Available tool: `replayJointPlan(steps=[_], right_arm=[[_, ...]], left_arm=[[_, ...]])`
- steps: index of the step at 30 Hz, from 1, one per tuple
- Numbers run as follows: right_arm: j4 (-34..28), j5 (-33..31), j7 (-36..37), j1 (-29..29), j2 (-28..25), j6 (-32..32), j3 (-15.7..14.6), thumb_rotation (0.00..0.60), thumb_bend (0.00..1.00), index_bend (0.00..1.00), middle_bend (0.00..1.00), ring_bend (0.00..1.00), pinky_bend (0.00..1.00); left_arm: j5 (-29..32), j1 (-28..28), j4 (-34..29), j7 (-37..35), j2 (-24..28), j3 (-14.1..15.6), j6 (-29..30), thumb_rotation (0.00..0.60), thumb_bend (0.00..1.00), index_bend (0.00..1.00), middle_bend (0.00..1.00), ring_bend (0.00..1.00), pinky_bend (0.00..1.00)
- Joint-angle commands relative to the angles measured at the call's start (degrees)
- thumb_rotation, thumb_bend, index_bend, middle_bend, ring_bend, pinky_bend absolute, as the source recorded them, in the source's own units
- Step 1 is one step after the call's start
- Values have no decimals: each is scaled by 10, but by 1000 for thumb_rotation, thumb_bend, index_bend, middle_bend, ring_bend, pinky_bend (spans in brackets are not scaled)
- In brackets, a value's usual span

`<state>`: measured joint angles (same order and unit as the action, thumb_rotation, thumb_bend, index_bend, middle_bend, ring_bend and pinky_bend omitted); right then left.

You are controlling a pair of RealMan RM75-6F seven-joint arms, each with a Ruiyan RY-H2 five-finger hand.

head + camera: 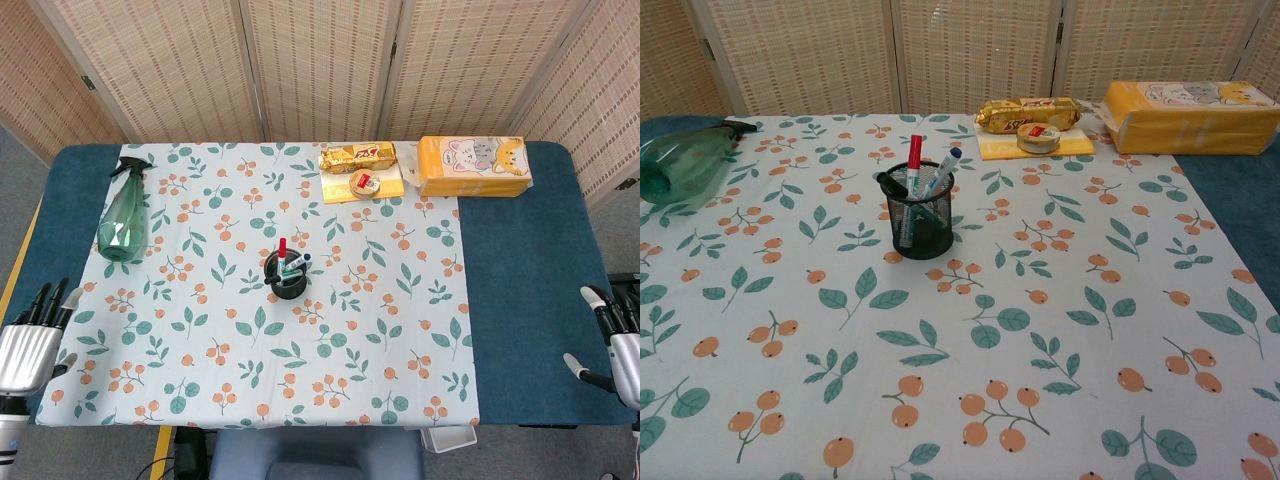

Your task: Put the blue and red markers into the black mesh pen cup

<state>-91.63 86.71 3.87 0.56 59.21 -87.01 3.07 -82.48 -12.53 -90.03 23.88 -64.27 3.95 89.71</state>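
The black mesh pen cup (287, 281) (920, 222) stands upright near the middle of the floral cloth. A red marker (282, 248) (913, 165) and a blue marker (298, 262) (945, 169) stick out of it, leaning on the rim. My left hand (28, 348) hangs at the table's front left corner, fingers apart, holding nothing. My right hand (615, 340) is at the far right edge of the head view, fingers spread and empty. Neither hand shows in the chest view.
A green spray bottle (126, 216) (685, 160) lies at the left. At the back are a gold snack packet (357, 156) (1028, 113), a small round tin (365, 182) (1037, 137) on a yellow pad, and a yellow tissue pack (472, 166) (1190, 116).
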Motion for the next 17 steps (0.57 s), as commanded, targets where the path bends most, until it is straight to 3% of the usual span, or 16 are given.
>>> replayJointPlan(steps=[1,4,9,17], right_arm=[[-5,-15,-19,9,7,18,4,600,194,64,97,32,0],[-11,-26,-34,14,11,27,8,600,195,64,102,32,0],[-11,-36,-39,15,14,24,15,600,195,64,103,32,0],[-7,-38,-32,10,11,18,14,600,196,64,103,32,0]], left_arm=[[-22,78,145,-70,-73,-6,95,600,123,0,0,19,415],[-40,82,170,-101,-73,1,89,600,122,0,0,14,397],[-77,78,172,-95,-77,1,95,600,123,0,0,14,383],[-76,76,156,-82,-80,-11,70,600,123,0,0,14,361]])
